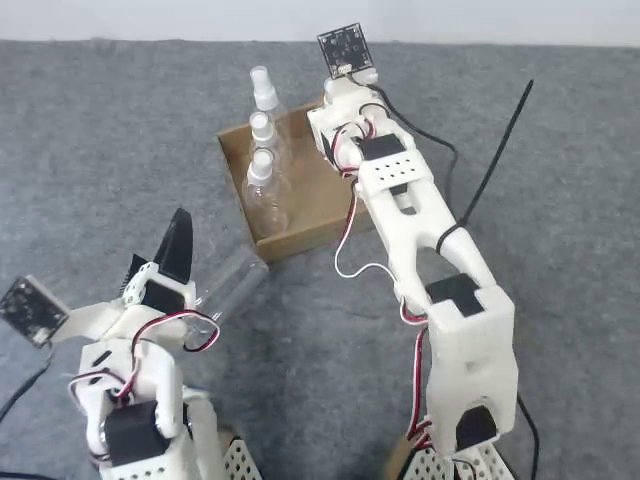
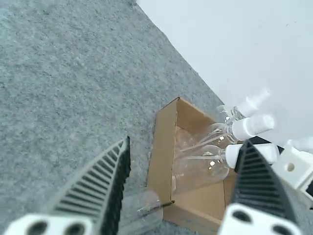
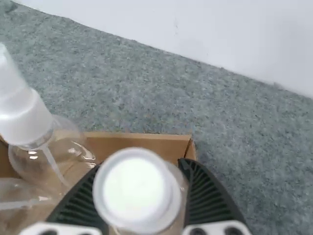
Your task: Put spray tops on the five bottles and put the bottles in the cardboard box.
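Your right gripper (image 3: pixel 139 169) is pinching a clear plastic bottle with a round white spray top (image 3: pixel 134 188); its black ribbed fingers (image 3: pixel 205 200) press in on either side just below the top. The bottle stands upright at the corner of the brown cardboard box (image 1: pixel 300 238) that lies farthest from the arm bases, on the right arm's side; you cannot tell whether its base rests on the box floor. In the high view the right arm stretches out over that side of the box.

Inside the box you have three clear plastic bottles with white spray tops (image 1: pixel 263 130); they stand close together in a row along the wall on the left arm's side.

Your left gripper (image 2: pixel 186 143) hangs low over the grey carpet (image 1: pixel 100 150), pointing towards the box; its jaws are spread wide and grip nothing. A clear plastic bottle lying on its side (image 1: pixel 235 285) rests on the carpet outside the box, one end just beside the box's near corner. In the left wrist view it lies between the two open fingers, near their roots; you cannot tell whether either finger touches it.
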Controlling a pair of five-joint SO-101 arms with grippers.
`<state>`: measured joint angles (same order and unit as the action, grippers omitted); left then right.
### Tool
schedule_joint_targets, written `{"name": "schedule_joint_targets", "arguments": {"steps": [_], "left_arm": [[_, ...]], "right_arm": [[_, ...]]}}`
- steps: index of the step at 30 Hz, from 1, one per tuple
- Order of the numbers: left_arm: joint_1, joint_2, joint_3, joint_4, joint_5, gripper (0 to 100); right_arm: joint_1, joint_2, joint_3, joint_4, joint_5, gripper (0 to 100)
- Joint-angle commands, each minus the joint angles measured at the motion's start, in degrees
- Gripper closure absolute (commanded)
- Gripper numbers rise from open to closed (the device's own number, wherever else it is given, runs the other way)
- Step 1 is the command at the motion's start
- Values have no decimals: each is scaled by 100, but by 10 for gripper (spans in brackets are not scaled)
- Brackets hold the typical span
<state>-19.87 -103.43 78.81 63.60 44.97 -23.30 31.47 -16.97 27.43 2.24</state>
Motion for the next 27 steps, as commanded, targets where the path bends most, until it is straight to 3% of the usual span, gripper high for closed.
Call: {"name": "schedule_joint_targets", "arguments": {"steps": [1,23,27], "left_arm": [[-26,-105,-224,-167,26,677],[-26,-114,-207,-176,26,677],[-18,-114,-207,-176,18,677]], "right_arm": [[75,84,-659,-48,105,993],[84,980,-1029,-330,114,991],[84,980,-1011,-198,114,887]]}}
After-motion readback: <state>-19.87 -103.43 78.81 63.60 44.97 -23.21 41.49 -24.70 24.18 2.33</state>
